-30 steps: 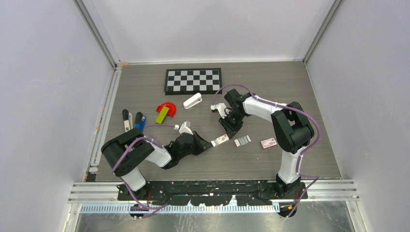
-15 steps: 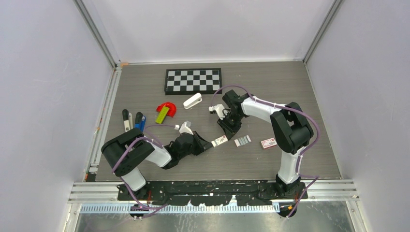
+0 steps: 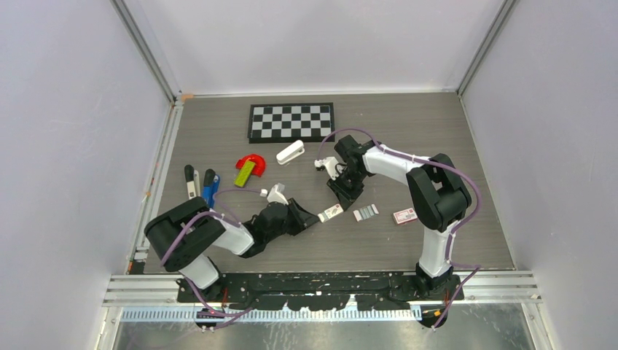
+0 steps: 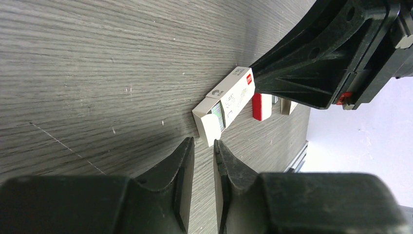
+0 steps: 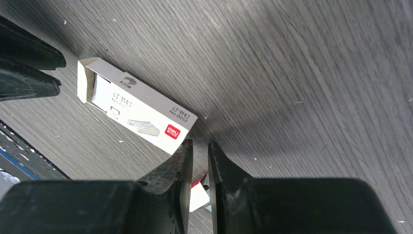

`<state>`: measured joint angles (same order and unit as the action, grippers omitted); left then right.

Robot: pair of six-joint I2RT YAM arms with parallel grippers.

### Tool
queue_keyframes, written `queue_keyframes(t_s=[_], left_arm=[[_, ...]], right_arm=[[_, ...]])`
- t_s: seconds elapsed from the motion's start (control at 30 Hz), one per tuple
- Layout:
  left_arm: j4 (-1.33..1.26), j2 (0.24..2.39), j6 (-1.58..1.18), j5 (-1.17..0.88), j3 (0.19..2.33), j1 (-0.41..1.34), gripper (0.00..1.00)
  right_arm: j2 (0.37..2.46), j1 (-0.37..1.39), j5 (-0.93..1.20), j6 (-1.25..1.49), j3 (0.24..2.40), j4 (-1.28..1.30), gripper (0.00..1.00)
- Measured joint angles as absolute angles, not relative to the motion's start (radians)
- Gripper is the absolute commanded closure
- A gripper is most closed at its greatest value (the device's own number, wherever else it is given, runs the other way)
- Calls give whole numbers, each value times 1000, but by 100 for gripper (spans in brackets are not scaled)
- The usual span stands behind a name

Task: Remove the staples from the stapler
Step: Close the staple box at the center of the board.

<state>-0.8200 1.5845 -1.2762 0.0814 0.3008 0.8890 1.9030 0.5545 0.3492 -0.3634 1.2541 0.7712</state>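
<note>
Bare tabletop [image 3: 437, 131] beyond chessboard [image 3: 291, 121] (rightward)

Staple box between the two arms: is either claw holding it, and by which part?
Neither. The staple box lies flat on the table; the left claw sits just short of its open end, the right claw beside its other end, both nearly closed on nothing.

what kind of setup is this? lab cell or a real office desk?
Most likely a lab test cell: a wood-grain table boxed in by plain white walls on aluminium framing, with a checkerboard like a calibration target, and scattered props such as the staple box and white stapler.
</note>
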Motion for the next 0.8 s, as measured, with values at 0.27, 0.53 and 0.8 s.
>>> queue_keyframes(t_s=[0.27, 0.53, 0.8], left_arm=[[-842, 1626, -1280, 73, 322, 889, 83], [-876, 1678, -1291, 67, 344, 889, 90], [-876, 1679, -1298, 67, 344, 889, 92]], right_arm=[[1903, 554, 349, -363, 1254, 772, 76], [1903, 554, 349, -364, 1255, 772, 77], [1903, 556, 354, -365, 1255, 772, 77]])
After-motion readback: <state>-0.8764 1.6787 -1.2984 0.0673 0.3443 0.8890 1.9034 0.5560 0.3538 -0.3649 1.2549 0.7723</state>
